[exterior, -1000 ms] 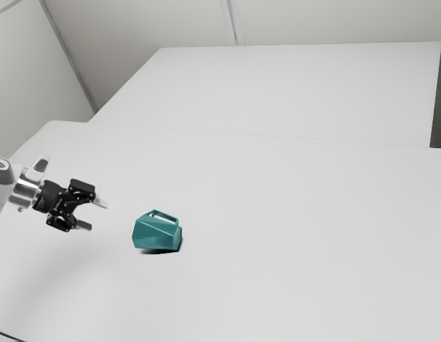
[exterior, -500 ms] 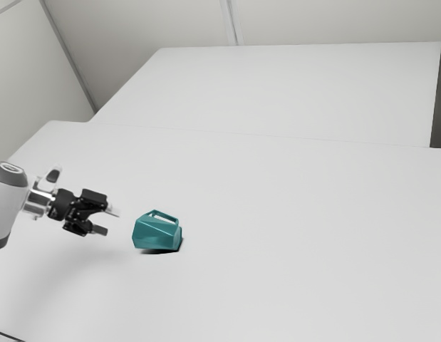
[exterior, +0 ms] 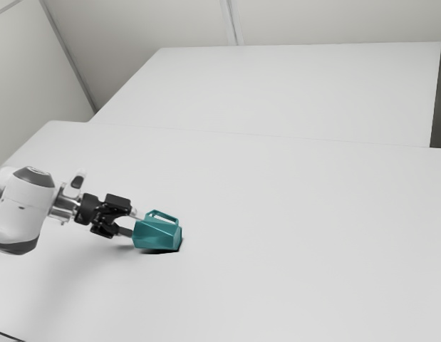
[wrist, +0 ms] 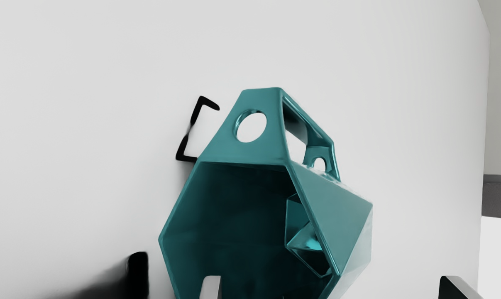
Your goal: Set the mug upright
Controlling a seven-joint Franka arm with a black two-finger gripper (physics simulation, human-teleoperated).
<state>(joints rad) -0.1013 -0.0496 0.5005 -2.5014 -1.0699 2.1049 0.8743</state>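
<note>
The gripper (exterior: 129,224) is at the mug's open end, on the exterior view's left of it. The teal faceted mug (exterior: 157,234) lies on its side on the table, its handle facing up. In the wrist view, the mug (wrist: 350,216) shows its dark mouth toward my hand. The gripper (wrist: 329,286) stands open, one fingertip in front of the mouth and the other beyond the mug's outer wall. Whether a finger touches the mug cannot be told.
The white table (exterior: 291,242) extends around the mug, and a raised white surface (exterior: 277,89) stands behind it. A thin dark line (exterior: 8,335) crosses the exterior view's lower left corner.
My hand has moved toward the exterior view's right and slightly down, from a distance away to the mug's mouth. The mug has not moved.
</note>
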